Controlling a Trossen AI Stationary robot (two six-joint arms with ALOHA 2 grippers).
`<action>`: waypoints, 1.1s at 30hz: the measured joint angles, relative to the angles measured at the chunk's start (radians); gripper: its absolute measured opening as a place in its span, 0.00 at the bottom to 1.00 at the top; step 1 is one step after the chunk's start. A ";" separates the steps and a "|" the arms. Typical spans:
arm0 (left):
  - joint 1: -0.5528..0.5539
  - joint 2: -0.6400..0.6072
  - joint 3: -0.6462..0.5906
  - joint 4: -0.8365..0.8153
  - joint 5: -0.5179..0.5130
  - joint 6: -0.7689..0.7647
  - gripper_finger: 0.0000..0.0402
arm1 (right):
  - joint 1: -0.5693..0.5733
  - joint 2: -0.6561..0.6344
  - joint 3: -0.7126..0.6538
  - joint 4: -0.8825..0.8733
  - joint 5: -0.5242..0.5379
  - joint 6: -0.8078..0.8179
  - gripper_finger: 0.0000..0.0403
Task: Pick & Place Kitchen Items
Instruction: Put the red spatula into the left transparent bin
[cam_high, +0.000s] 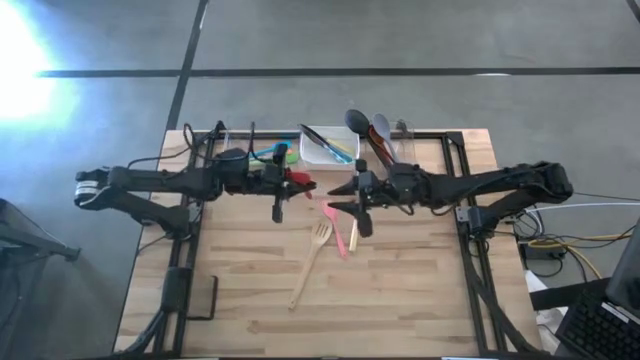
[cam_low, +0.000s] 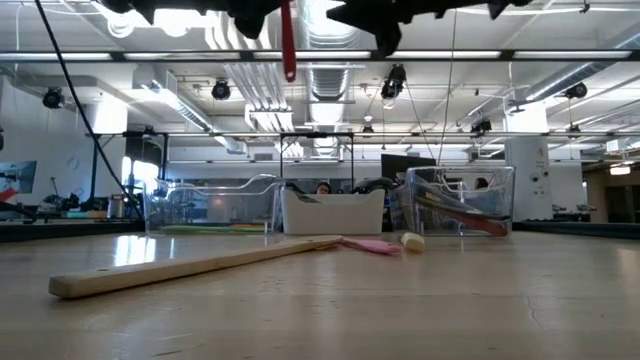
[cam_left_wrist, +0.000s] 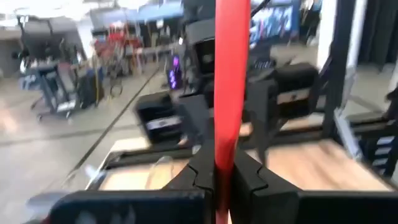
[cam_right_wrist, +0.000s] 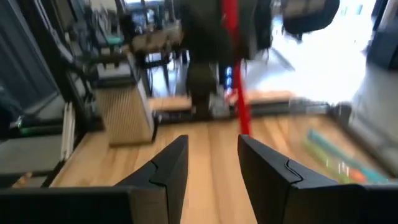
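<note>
A red utensil (cam_left_wrist: 231, 81) stands upright in the air over the table's middle, with my left gripper (cam_high: 304, 183) shut on it. In the low view its lower end (cam_low: 288, 60) hangs high above the table. Facing it from the right, my right gripper (cam_right_wrist: 211, 168) is open, nothing between its fingers, and the red utensil (cam_right_wrist: 237, 99) is a little beyond its tips. A wooden fork (cam_high: 311, 262), a pink spatula (cam_high: 336, 228) and a small cream piece (cam_high: 352, 236) lie flat on the table below. My left gripper pinches the red utensil's slim shaft (cam_left_wrist: 227, 158) between its two fingers. The fingers are level, come from the table's left and lie across the shaft. The utensil stands upright, reaching above and below the fingers, lifted clear of the table.
Along the far edge stand a white tub (cam_high: 325, 146), a clear tub (cam_high: 385, 140) holding a black ladle and a grey spoon, and a clear tub (cam_high: 262, 153) with teal and green utensils. Black frame rails run along the table's sides. Bare wood lies toward the near edge.
</note>
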 joint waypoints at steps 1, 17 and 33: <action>0.007 -0.006 0.021 -0.053 -0.005 0.010 0.04 | 0.003 -0.013 0.000 -0.043 0.000 0.012 0.34; 0.260 0.024 0.428 -0.890 -0.102 0.204 0.04 | 0.012 -0.029 -0.012 -0.417 0.000 0.219 0.25; 0.596 0.303 0.609 -1.219 -0.113 0.305 0.04 | 0.011 -0.008 -0.013 -0.412 0.000 0.185 0.14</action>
